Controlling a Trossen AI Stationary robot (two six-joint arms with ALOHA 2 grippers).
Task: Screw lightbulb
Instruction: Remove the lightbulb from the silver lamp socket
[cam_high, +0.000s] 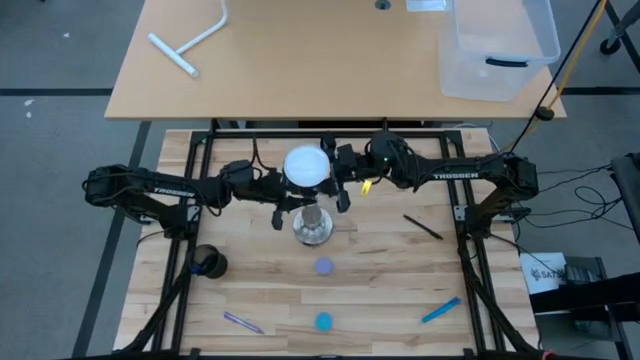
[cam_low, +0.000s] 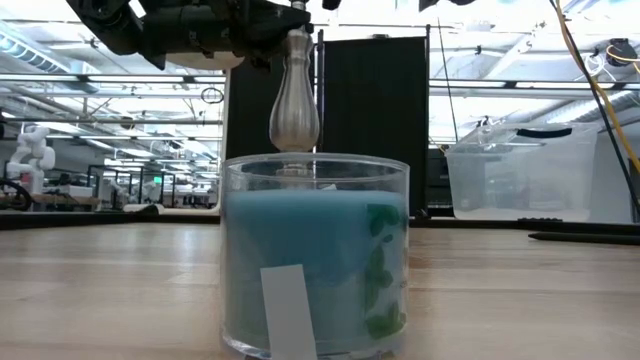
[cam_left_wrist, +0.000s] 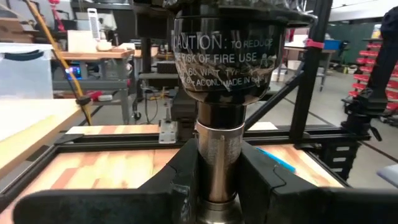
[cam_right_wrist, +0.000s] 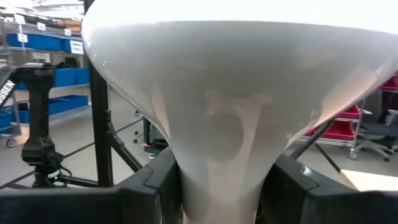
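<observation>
At bench centre, you have both grippers on one stack: lightbulb (cam_high: 306, 166) sits on top of the socket stand (cam_high: 312, 226), globe up.

Left gripper (cam_left_wrist: 217, 186) fingers are clamped on the stand's silver post, just under the black socket top. Socket print you can read: "CAUTION: TO REDUCE RISK OF FIRE USE", rest partly cut off. "TROSSEN" is printed on both forearms.

Right gripper (cam_right_wrist: 217, 186) fingers are clenched on the bulb's neck, below the globe.

Clutter: black pen (cam_high: 422, 227) on the right side, blue marker (cam_high: 441, 310) toward the near right edge, purple pen (cam_high: 243, 322) near left, black cup (cam_high: 209, 262) left. Two small candles, purple (cam_high: 324, 266) and blue (cam_high: 323, 321), lie near the stand's near side. Blue candle jar (cam_low: 315, 255) blocks the lower middle of the low view.
</observation>
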